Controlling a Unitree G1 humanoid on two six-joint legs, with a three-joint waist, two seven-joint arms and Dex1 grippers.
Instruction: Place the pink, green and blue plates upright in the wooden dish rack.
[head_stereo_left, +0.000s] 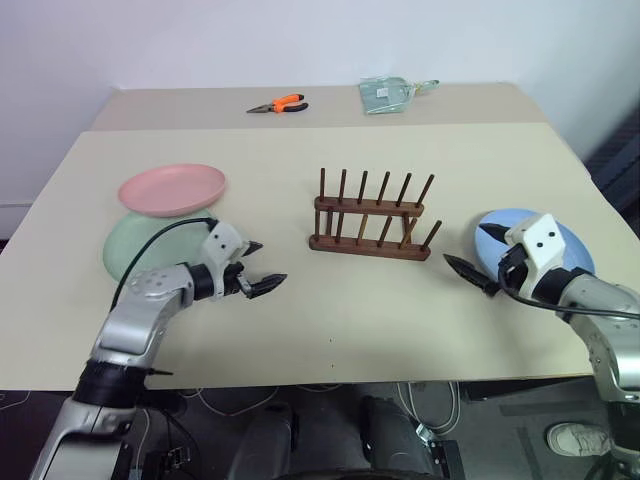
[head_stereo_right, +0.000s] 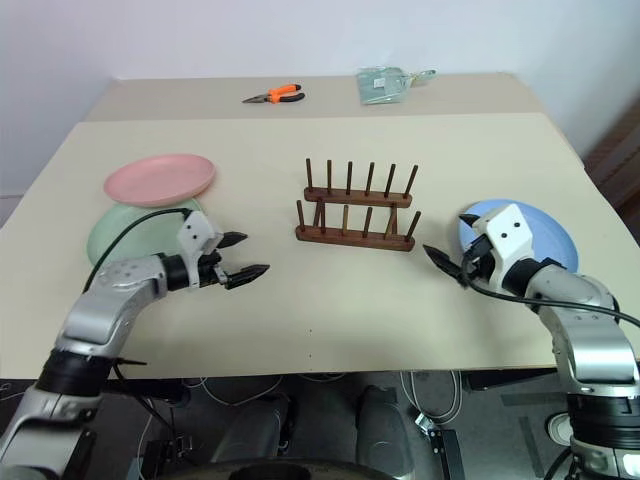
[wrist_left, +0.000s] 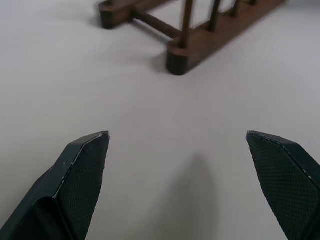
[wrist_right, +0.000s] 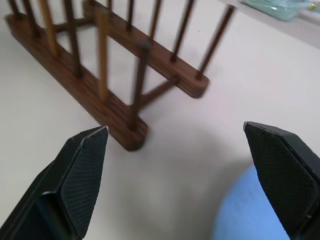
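The wooden dish rack (head_stereo_left: 372, 215) stands empty at the table's middle. Lying flat at the left, the pink plate (head_stereo_left: 172, 188) has its near rim over the far edge of the green plate (head_stereo_left: 140, 245). The blue plate (head_stereo_left: 500, 232) lies flat at the right. My left gripper (head_stereo_left: 268, 264) hovers open just right of the green plate, aimed toward the rack (wrist_left: 185, 50), with nothing between its fingers. Partly covering the blue plate, my right gripper (head_stereo_left: 465, 272) is open and empty. It points left at the rack's end (wrist_right: 100, 90), with the blue rim (wrist_right: 245, 215) beside one finger.
Orange-handled pliers (head_stereo_left: 280, 104) and a clear plastic package (head_stereo_left: 390, 93) lie on the far table strip. Bare tabletop lies in front of the rack between both grippers. A person's shoe (head_stereo_left: 580, 437) shows on the floor at the near right.
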